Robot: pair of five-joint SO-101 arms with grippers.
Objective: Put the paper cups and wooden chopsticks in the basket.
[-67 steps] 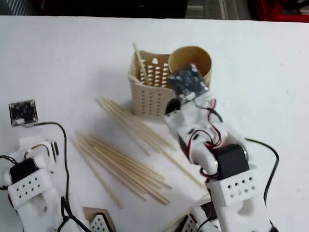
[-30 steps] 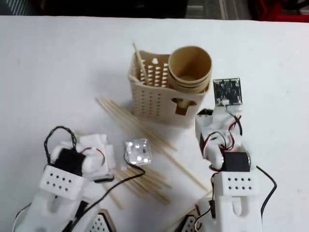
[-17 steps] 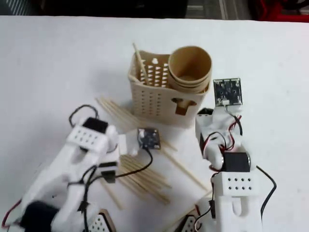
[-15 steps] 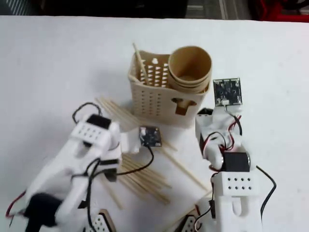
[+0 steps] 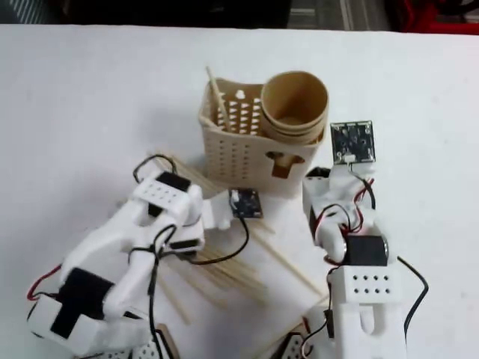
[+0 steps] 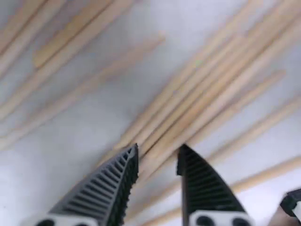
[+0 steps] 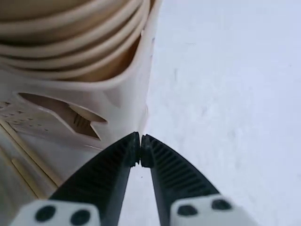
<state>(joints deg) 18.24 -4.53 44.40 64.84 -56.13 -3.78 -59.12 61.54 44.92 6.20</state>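
Observation:
A cream perforated basket (image 5: pixel 241 146) stands mid-table with stacked paper cups (image 5: pixel 293 103) in its right half and one chopstick (image 5: pixel 217 94) upright in its left half. Loose wooden chopsticks (image 5: pixel 224 274) lie fanned on the table in front of it. My left gripper (image 6: pixel 157 153) is open, low over the chopsticks (image 6: pixel 202 89), with several sticks lying between its tips. My right gripper (image 7: pixel 140 142) is shut and empty, just off the basket's (image 7: pixel 70 110) front right corner, below the cups (image 7: pixel 70 42).
The left arm (image 5: pixel 142 247) stretches over the chopstick pile toward the basket. The right arm (image 5: pixel 352 254) stands at the near right. White table (image 5: pixel 90 97) lies bare to the left, behind and right of the basket.
The left arm swung from the near left corner out over the chopsticks toward the basket. The right arm pulled back from above the basket 2.2 s ago and has kept still since.

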